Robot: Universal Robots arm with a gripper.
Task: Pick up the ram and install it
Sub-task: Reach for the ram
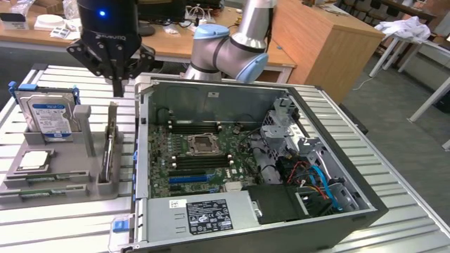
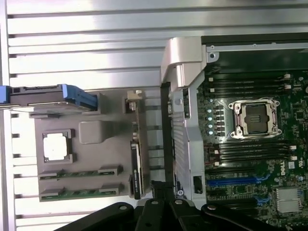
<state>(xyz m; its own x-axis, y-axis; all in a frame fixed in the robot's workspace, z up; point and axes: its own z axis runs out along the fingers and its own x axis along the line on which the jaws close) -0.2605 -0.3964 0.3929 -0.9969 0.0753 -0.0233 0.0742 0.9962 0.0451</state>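
Observation:
Two ram sticks (image 1: 43,179) (image 2: 79,172), thin green strips, stand on edge in the front slots of a grey holder tray (image 1: 67,161) (image 2: 91,132) at the exterior view's left. My gripper (image 1: 118,90) (image 2: 161,191) hangs above the tray's far end, next to the computer case's wall. It is well above the ram, and its fingers are shut together on nothing. The open computer case (image 1: 351,211) holds the motherboard, with dark memory slots (image 1: 200,127) (image 2: 250,82) on both sides of the processor socket (image 1: 205,143) (image 2: 255,118).
The tray also carries a blue-labelled hard drive (image 1: 48,113) (image 2: 53,95), a square silver processor chip (image 1: 35,159) (image 2: 56,146), and a tall card (image 1: 109,142) (image 2: 135,159) standing on edge just under the gripper. A power supply (image 1: 207,213) and cables (image 1: 316,179) fill the case's near side.

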